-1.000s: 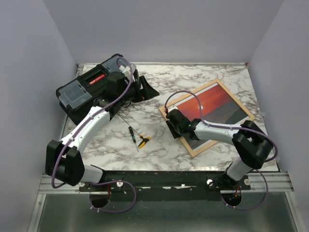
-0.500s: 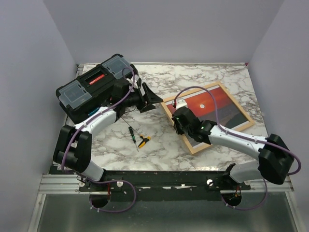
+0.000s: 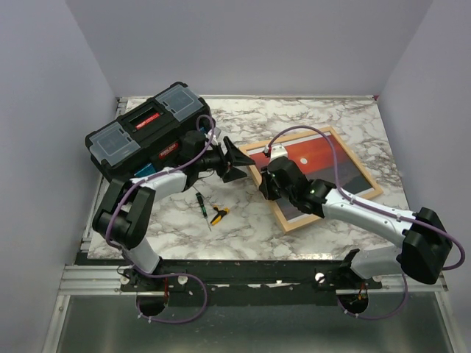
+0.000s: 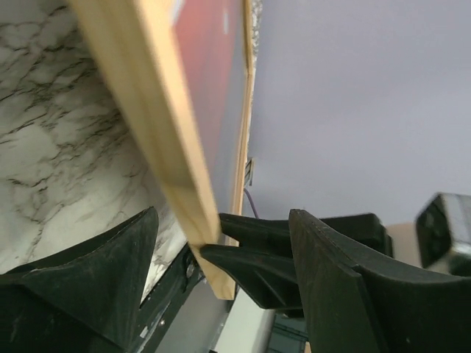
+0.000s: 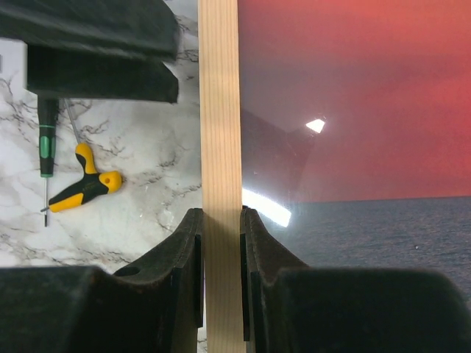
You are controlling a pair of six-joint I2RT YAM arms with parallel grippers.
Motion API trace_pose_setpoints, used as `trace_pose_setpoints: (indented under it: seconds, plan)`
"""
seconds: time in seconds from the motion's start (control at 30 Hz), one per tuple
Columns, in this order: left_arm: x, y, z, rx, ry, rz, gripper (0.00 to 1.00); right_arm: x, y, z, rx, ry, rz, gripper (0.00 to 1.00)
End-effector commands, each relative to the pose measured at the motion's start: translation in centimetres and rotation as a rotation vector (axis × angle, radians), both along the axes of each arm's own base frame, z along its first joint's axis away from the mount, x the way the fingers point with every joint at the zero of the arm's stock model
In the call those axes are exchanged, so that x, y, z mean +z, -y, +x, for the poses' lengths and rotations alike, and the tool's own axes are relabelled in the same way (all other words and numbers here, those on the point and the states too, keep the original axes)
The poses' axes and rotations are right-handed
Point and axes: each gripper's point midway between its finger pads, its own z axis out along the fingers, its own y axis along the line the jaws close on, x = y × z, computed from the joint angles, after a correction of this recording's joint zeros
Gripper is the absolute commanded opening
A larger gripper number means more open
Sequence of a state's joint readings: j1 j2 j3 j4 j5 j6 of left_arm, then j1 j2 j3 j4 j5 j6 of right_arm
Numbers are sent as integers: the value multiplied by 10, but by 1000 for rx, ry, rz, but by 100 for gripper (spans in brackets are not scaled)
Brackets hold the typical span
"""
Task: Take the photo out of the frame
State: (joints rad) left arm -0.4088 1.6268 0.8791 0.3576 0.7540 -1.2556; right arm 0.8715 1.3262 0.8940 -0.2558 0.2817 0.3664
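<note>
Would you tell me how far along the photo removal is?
Done: the right gripper is clamped on the frame by its rail. In hand: the open left gripper straddles its corner, not gripping. Left: the photo sits in the frame, yet to come out.

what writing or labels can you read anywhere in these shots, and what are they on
No text here is readable.
black toolbox: a red strip on the lid and a red label on the front, both too small to read.
photo and frame: no writing visible.
green screwdriver and yellow-handled tool: no legible marks.
</note>
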Motion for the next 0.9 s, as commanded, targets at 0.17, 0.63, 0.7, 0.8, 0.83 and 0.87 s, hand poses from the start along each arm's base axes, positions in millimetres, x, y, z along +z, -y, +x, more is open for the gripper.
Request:
trace_pose_setpoints:
  seconds: [0.17,0.63,0.7,0.8,0.83,0.87]
  plan:
    - [-24,5,2,-10,-55,15,66,49,-36,4,41,41,209,1]
    - [-28,12,-2,-33,-59,0,32,49,-48,-6,55,19,224,1]
    - [-26,12,-2,-35,-48,-2,26,48,-46,-6,48,17,203,1]
    - [-23,12,-2,-34,-35,3,11,41,-34,-6,-3,6,119,18]
    - [-21,11,-2,-33,-32,8,8,42,-28,-4,-35,20,78,29]
    - [-21,11,-2,-32,-35,13,6,40,-22,-6,-53,24,22,39]
